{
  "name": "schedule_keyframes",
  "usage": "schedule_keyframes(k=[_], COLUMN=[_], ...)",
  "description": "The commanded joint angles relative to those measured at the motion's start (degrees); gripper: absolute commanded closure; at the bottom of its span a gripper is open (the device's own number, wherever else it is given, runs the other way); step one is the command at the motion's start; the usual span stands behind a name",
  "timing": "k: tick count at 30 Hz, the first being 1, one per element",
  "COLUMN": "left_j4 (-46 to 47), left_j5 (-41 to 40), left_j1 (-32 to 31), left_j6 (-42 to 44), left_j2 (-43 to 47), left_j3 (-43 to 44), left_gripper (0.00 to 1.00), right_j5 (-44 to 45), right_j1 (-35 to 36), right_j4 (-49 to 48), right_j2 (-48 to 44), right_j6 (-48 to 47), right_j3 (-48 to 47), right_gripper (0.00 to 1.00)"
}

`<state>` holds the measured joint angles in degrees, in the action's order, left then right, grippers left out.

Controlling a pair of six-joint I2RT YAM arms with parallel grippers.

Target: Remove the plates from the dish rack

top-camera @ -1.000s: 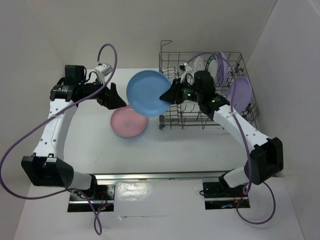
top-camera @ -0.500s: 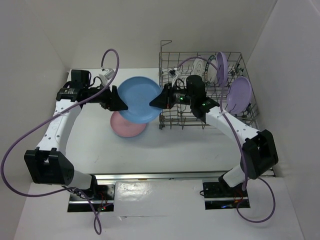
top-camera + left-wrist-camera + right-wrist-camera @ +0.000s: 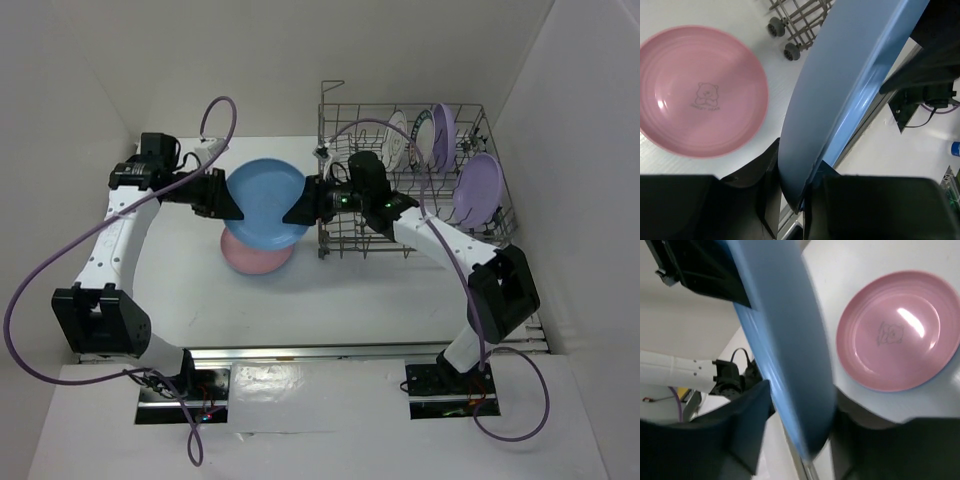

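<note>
blue plate (image 3: pixel 264 203) hangs tilted in mid-air just left of the dish rack (image 3: pixel 345 110), above the pink plate (image 3: pixel 255 256) lying on the table (image 3: pixel 380 290), having travelled leftward away from the rack over the past second. right gripper (image 3: pixel 292 214) is opening around its right rim, while left gripper (image 3: pixel 232 205), apart from the plate a second ago, now has its fingers clamped on the left rim. the handover looks all but made, with lilac plates (image 3: pixel 478 188) and white patterned plates (image 3: pixel 400 135) still standing in the rack.

The blue plate (image 3: pixel 264 203) is plain, the pink plate (image 3: pixel 700 90) carries a faint bear print, the dish rack (image 3: pixel 345 130) is grey.
</note>
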<state>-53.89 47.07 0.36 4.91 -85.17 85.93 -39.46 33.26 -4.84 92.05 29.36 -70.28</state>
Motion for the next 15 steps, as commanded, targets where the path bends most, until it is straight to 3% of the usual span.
schedule_keyframes(k=[1, 6, 9, 15], left_j4=[-3.85, -5.97, -7.28, -9.56], left_j5=[-4.96, -7.69, -8.22, -2.87], left_j1=[0.34, 1.57, 2.18, 4.47], left_j6=[4.23, 6.78, 7.93, 10.47], left_j2=[-0.7, -3.06, -5.7, -10.01], left_j3=[2.4, 1.26, 0.73, 1.34], left_gripper=[1.0, 1.0, 1.0, 1.0], right_j5=[0.86, 13.6, 19.4, 21.96], right_j1=[3.21, 3.22, 3.22, 3.22], right_j4=[7.73, 16.24, 18.29, 20.4], right_j2=[-1.43, -5.21, -6.62, -8.46], right_j6=[-3.61, -6.77, -8.26, -8.8], right_j3=[-5.48, -7.5, -8.64, -9.79], right_gripper=[0.39, 0.21, 0.19, 0.19])
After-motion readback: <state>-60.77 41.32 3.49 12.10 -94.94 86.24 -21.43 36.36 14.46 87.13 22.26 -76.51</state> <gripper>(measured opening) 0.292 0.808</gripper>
